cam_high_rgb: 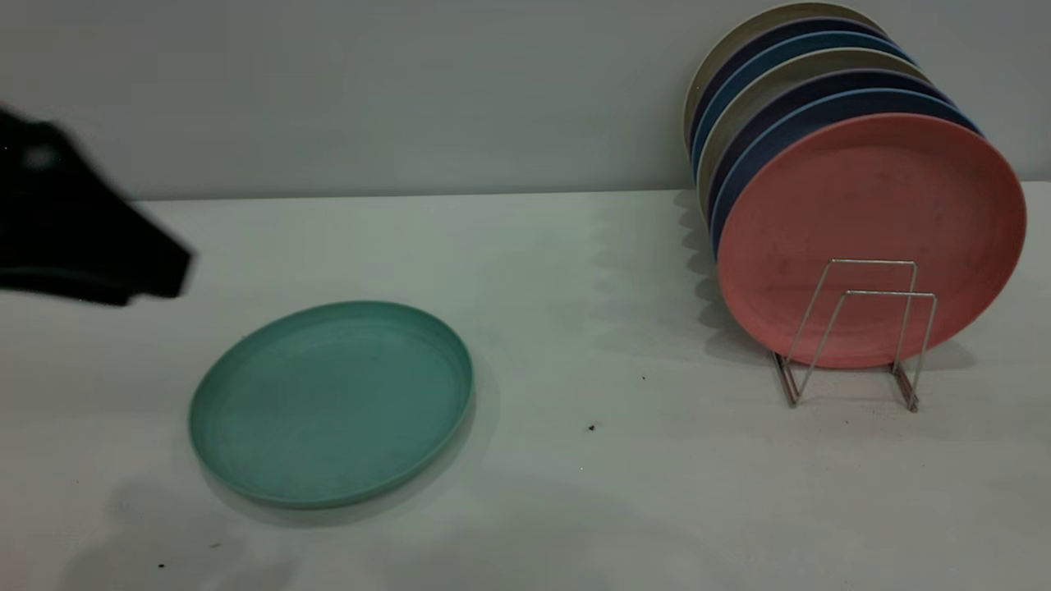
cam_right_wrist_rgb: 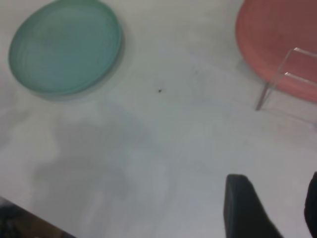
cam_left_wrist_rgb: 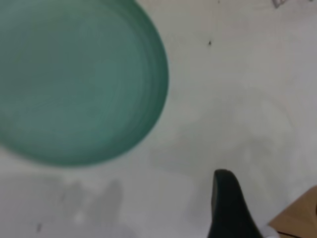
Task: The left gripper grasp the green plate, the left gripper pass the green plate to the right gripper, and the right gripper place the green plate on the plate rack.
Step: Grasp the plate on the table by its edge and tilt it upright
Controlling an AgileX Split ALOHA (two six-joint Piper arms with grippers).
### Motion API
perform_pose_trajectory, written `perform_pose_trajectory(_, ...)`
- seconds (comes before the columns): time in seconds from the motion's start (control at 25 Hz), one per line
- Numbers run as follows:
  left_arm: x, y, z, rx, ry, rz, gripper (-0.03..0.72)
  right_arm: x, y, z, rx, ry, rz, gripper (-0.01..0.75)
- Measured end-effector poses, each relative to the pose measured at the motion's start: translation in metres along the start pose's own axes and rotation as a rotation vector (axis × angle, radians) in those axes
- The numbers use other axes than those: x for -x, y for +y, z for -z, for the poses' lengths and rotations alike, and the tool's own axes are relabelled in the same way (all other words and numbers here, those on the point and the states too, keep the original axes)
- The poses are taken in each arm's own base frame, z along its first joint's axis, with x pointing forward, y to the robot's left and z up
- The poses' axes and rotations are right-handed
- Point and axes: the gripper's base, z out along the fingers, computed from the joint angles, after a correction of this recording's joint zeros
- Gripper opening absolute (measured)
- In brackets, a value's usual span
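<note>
White table (cam_high_rgb: 575, 271) and a plain pale wall fill the room, and all the work happens on that table.

One dark finger of the left gripper (cam_left_wrist_rgb: 229, 206) shows in its own wrist view, up in the air and apart from the green plate (cam_high_rgb: 332, 400). Only one finger shows, but the jaws are partly open. The right gripper (cam_right_wrist_rgb: 270, 208) has a gap between its two fingers, so it is open and holds nothing. It hangs over bare table, well apart from the green plate.

That plate lies flat on the table, not touched by anything.

What could go wrong? I think a flat plate is hard to pinch. A finger must catch the low rim, or the plate may slide away or slip out and drop during the hand-over.

Far to the side of the green plate stands the plate rack (cam_high_rgb: 854, 328). A salmon-pink plate (cam_high_rgb: 870, 238) leans at its front, with blue, dark and beige plates (cam_high_rgb: 788, 82) stacked upright behind it. Only the front wire loops look free, so the green plate could bump the pink one. Tiny dark specks (cam_high_rgb: 591, 427) lie near the green plate.
</note>
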Motion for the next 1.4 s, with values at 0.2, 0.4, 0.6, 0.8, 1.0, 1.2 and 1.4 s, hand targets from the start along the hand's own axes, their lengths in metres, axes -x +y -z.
perform_pose_trajectory(0.2, 0.035, 0.048, -0.026, -0.108, 0.03, 0.135, 0.445, 0.001, -0.004, -0.014, 0.014, 0.028, -0.028, 0.321)
perform_pose_trajectory(0.4, 0.029, 0.12, -0.034, -0.079, 0.029, 0.341, 0.445, 0.002, -0.006, -0.017, 0.005, 0.022, -0.035, 0.321)
perform_pose_trajectory(0.6, 0.001, 0.168, -0.053, -0.071, 0.045, 0.518, 0.445, 0.004, -0.008, -0.017, -0.013, -0.003, -0.038, 0.321)
perform_pose_trajectory(0.8, -0.024, 0.186, -0.089, -0.113, 0.073, 0.631, 0.445, 0.006, -0.009, -0.017, -0.027, -0.027, -0.04, 0.321)
perform_pose_trajectory(1.0, -0.038, 0.196, -0.11, -0.111, 0.045, 0.686, 0.445, 0.007, -0.009, -0.017, -0.033, -0.035, -0.037, 0.321)
perform_pose_trajectory(1.2, -0.046, 0.203, -0.124, -0.109, 0.008, 0.714, 0.436, 0.008, -0.011, -0.016, -0.045, -0.048, -0.037, 0.321)
perform_pose_trajectory(1.4, -0.049, 0.206, -0.136, -0.166, -0.054, 0.749, 0.367, 0.009, -0.012, -0.017, -0.054, -0.056, -0.038, 0.321)
